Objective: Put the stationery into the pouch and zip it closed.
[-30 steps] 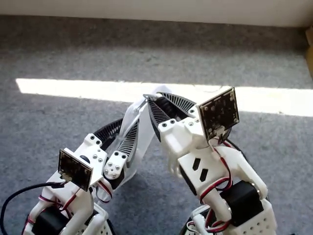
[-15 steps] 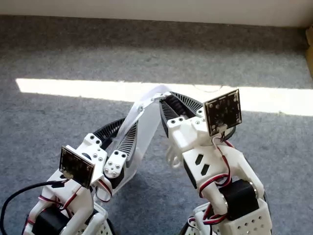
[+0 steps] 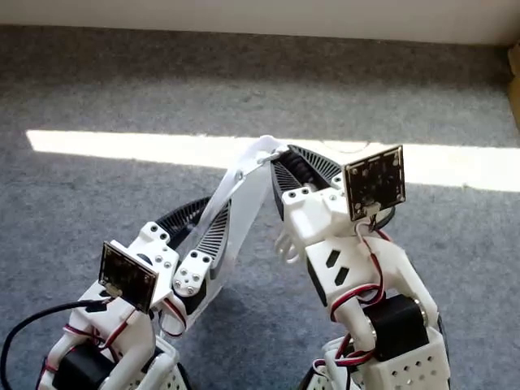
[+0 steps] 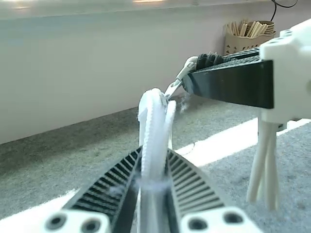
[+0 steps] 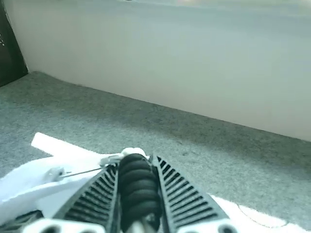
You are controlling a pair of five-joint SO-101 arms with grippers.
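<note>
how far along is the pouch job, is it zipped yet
Still zipping, it seems: the pouch is held up off the carpet, so loading looks finished, though its inside is hidden. In hand: the left tool clamps the pouch's edge and the right tool pinches the zipper pull at its upper end. Remaining: pulling the zip fully shut, then setting it down.

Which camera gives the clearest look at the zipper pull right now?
The right wrist view: the zipper pull shows large, pinched between the fingers of the right gripper. The high view shows it as a tiny speck at the pouch's top. In the left wrist view the right gripper's fingers partly hide it.
</note>
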